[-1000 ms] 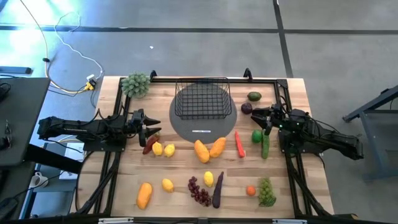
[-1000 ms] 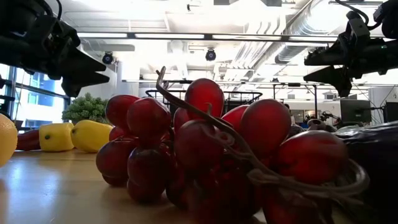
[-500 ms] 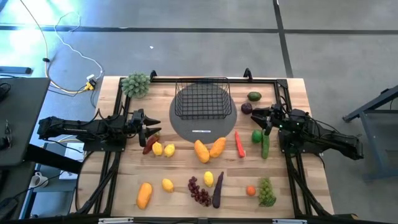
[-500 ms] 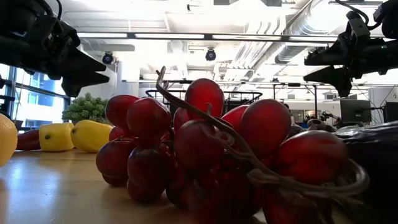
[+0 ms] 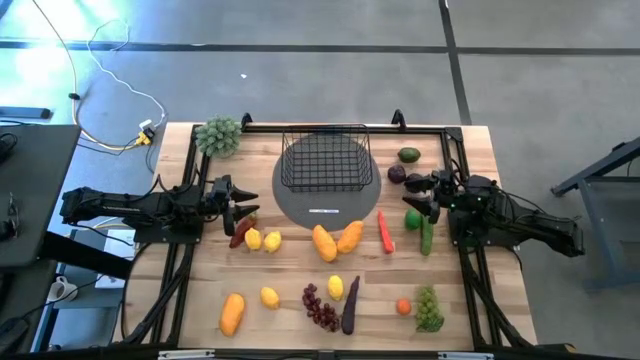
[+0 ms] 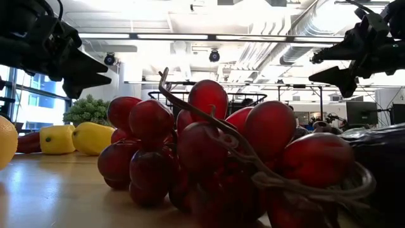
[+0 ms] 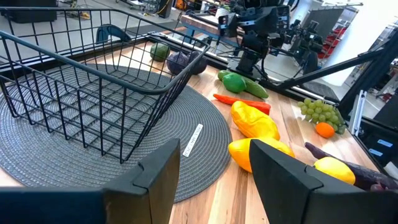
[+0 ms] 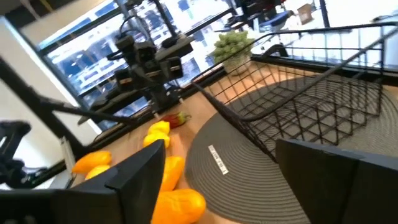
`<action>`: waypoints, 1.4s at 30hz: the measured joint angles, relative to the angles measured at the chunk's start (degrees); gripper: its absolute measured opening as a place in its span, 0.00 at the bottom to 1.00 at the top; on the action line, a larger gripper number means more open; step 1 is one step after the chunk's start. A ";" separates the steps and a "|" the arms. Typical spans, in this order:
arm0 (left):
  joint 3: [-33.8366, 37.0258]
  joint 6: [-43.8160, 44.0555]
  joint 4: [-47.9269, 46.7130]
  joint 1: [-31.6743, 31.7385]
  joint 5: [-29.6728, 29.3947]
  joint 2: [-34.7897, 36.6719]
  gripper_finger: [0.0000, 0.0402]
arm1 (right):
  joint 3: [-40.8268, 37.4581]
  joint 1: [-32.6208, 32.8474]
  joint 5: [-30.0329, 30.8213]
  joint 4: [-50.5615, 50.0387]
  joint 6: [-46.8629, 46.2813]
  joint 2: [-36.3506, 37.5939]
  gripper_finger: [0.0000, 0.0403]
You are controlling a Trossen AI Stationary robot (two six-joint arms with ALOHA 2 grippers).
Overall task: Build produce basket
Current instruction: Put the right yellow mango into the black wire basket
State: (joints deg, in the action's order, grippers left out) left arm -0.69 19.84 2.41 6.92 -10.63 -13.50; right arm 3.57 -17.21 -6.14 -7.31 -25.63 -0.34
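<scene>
A bunch of red grapes point(image 6: 215, 152) fills the near middle of the bench point(image 6: 57, 196). Far left lie two yellow lemons point(image 6: 79, 139) with a leafy bunch point(image 6: 88, 109) behind them. The wire basket point(image 6: 243, 99) peeks over the grapes. Dark grippers hang at upper left point(image 6: 85, 71) and upper right point(image 6: 326, 66), jaws apart.

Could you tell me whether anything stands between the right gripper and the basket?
Purple fruit does. The right gripper, open and empty, hangs beside the grey mat; purple fruit lies between it and the basket.
</scene>
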 joint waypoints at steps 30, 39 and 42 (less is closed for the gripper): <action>0.00 0.01 -0.01 0.00 0.00 0.00 0.46 | 26.12 0.02 -4.99 -13.10 22.93 -26.20 0.97; 0.00 0.00 -0.01 0.00 0.00 0.02 0.46 | 36.01 0.06 -4.96 -20.63 25.71 -38.27 0.97; -0.01 0.00 0.00 0.00 -0.02 0.02 0.46 | 38.48 1.46 -4.76 -24.20 25.73 -41.77 0.97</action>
State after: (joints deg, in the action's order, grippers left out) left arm -0.70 19.84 2.41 6.92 -10.66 -13.47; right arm 42.06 -15.76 -10.90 -31.51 0.11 -42.11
